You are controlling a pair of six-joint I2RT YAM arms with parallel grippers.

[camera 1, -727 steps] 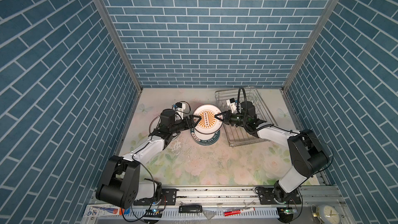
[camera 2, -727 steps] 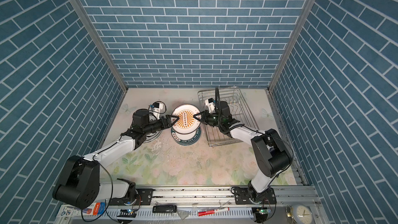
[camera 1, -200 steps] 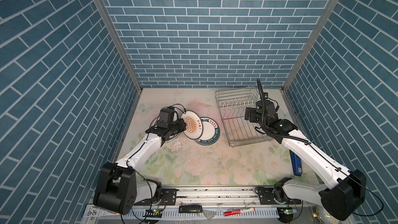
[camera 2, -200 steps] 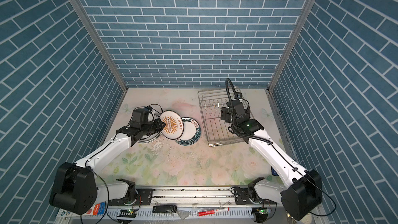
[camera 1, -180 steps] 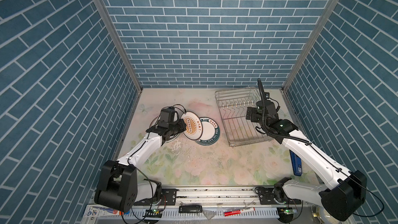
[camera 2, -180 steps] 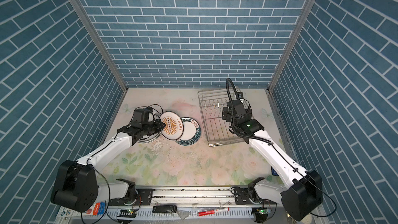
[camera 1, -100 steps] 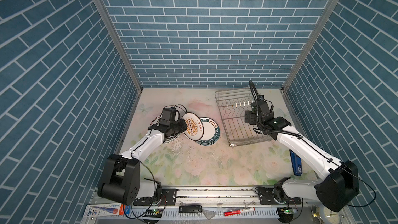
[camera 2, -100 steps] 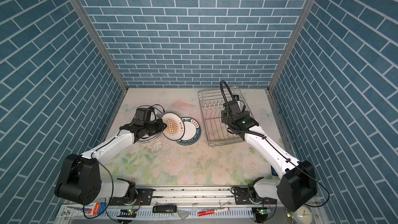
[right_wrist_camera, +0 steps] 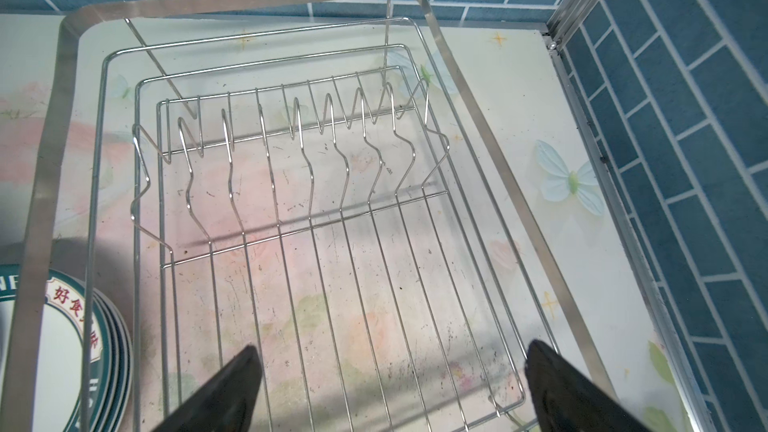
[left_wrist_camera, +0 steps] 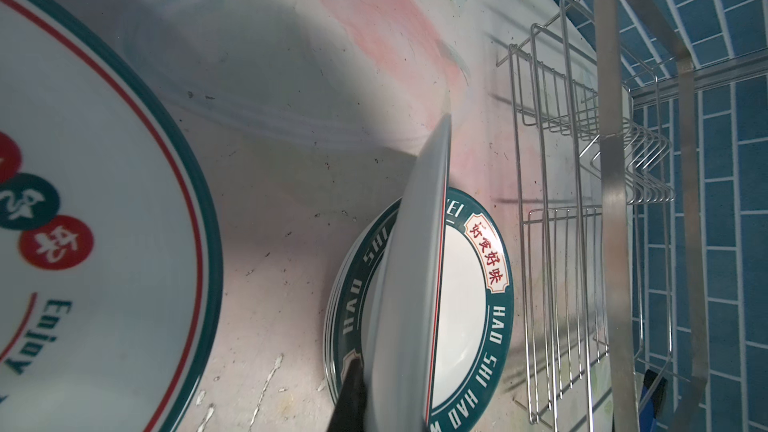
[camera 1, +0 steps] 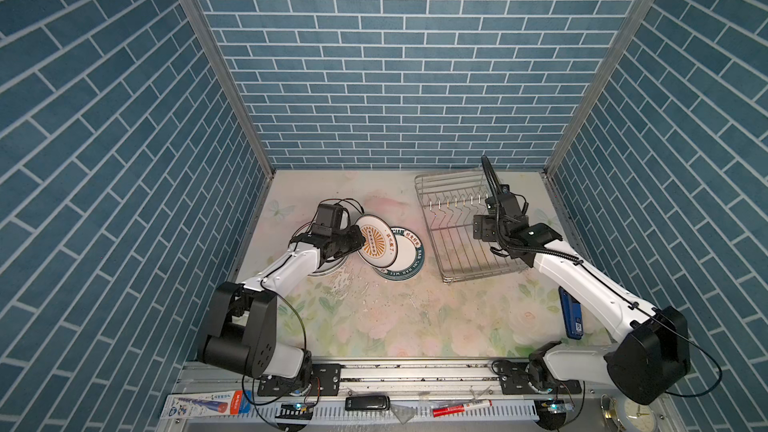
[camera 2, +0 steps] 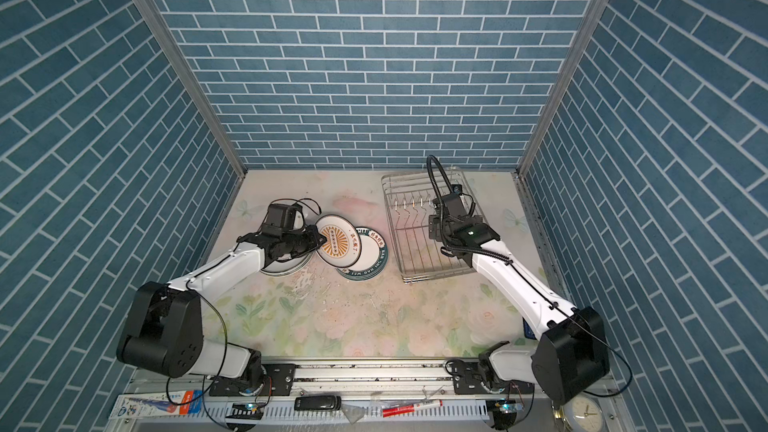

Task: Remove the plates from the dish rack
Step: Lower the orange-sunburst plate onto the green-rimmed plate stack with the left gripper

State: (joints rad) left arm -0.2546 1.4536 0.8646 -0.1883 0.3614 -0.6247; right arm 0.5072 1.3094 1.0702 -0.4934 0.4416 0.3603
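The dish rack [camera 1: 446, 205] [camera 2: 409, 243] [right_wrist_camera: 291, 160] stands at the back right, a silver wire basket with no plates in its slots. My right gripper [camera 1: 478, 231] [camera 2: 433, 231] [right_wrist_camera: 386, 388] hovers open over the rack's floor, holding nothing. My left gripper [camera 1: 356, 243] [camera 2: 315, 243] [left_wrist_camera: 395, 401] is shut on the rim of an orange sunburst plate [camera 1: 379, 241] [camera 2: 338, 246] [left_wrist_camera: 415, 284], held tilted. That plate leans over a stack of green-rimmed plates [camera 1: 405, 270] [camera 2: 370, 265] [left_wrist_camera: 478, 284]. Beneath the left arm lie other plates [camera 1: 328, 273] [camera 2: 282, 270], the top one with red characters [left_wrist_camera: 83, 222].
A blue flat object [camera 1: 570, 313] lies on the floral table [camera 1: 395, 317] near the right wall, beside the right arm. Tiled walls close in the left, back and right sides. Small tools lie on the front rail [camera 1: 374, 403].
Earlier only the right gripper held the sunburst plate upright over the green stack. The right gripper has let go and moved over the rack. The left has tilted the plate leftward and lower.
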